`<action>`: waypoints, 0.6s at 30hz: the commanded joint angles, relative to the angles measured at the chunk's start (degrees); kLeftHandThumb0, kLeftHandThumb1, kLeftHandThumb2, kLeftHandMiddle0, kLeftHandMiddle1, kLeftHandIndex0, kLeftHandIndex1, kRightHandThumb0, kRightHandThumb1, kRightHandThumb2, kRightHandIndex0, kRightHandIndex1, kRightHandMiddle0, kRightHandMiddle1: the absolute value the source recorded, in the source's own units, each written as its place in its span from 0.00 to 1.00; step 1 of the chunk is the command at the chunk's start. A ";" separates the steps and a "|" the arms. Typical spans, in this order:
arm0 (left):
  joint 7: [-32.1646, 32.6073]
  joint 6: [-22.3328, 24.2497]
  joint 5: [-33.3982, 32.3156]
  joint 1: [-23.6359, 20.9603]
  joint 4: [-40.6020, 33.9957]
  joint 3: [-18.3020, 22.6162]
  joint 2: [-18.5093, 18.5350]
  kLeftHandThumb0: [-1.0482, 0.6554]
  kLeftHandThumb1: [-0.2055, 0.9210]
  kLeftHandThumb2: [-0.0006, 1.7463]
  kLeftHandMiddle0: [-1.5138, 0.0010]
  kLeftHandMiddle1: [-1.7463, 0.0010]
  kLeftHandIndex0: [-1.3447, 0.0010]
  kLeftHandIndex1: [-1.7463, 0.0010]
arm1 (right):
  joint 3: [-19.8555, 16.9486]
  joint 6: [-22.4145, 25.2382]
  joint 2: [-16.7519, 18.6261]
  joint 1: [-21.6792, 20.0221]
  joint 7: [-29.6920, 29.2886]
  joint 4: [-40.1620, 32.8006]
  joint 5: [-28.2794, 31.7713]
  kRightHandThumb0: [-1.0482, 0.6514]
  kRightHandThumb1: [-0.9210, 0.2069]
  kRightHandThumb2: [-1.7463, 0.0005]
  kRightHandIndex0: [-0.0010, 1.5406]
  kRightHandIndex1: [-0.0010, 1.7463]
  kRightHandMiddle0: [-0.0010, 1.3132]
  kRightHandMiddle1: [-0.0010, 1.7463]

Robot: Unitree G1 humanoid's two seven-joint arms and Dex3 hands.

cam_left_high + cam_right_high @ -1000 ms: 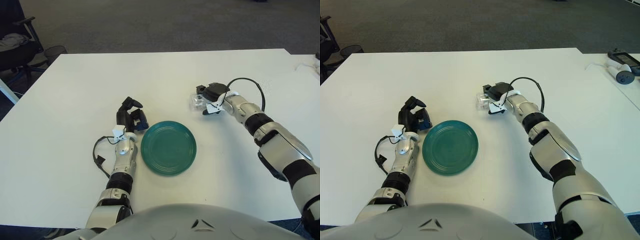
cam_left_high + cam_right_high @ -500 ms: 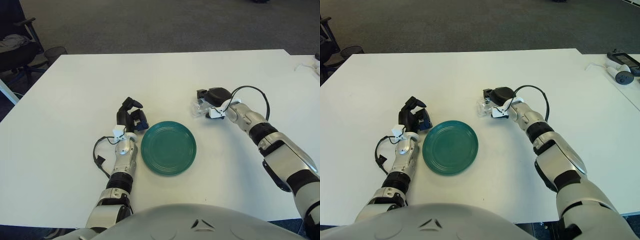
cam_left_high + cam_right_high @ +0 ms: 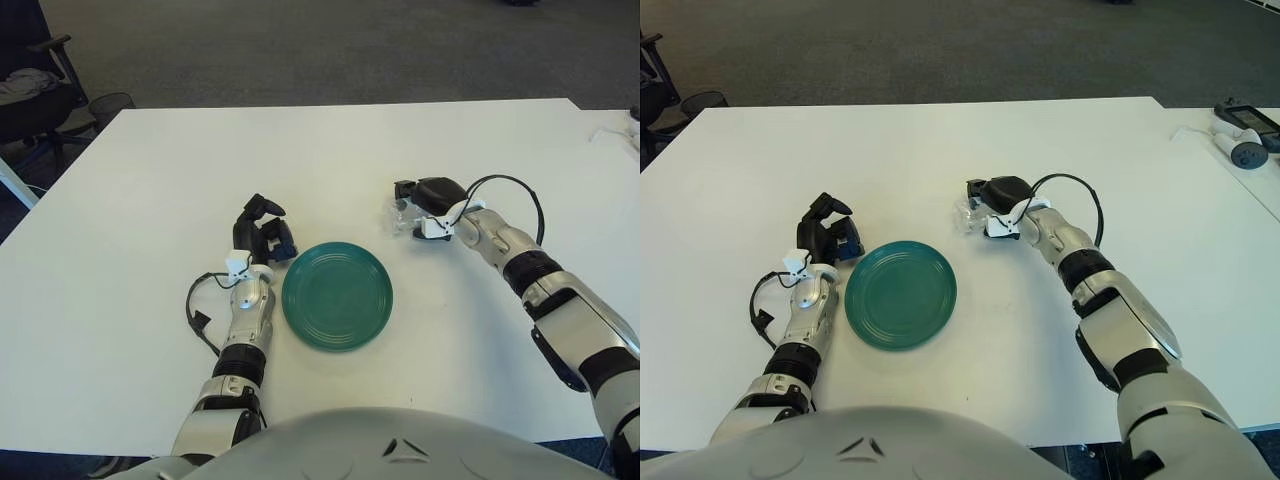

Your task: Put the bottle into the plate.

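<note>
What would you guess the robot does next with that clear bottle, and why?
Probably lift it and carry it toward the green plate. The right hand is closed around the bottle, which sits outside the plate, beyond its far right edge. The left hand shows beside the plate's left rim.

A white counter [image 3: 330, 140] spreads under everything. Far to the hand's right, at the counter's edge, lie a grey device [image 3: 1246, 153] and a cable [image 3: 1192, 131]. A black chair [image 3: 35, 85] stands on dark carpet [image 3: 300, 50], far left.

Silver-grey forearms with black joint bands end in black 3-finger hands: left hand [image 3: 262, 229], right hand [image 3: 428, 196]. White wrist brackets; looping black cable [image 3: 201, 318] beside each wrist. Grey torso shell nearest.
</note>
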 commanded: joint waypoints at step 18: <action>2.79 0.42 0.52 3.36 4.74 0.12 -3.54 0.26 0.22 0.94 0.14 0.00 0.37 0.00 | -12.45 2.49 -2.34 8.64 3.12 -21.16 8.52 0.62 0.86 0.01 0.56 1.00 0.52 1.00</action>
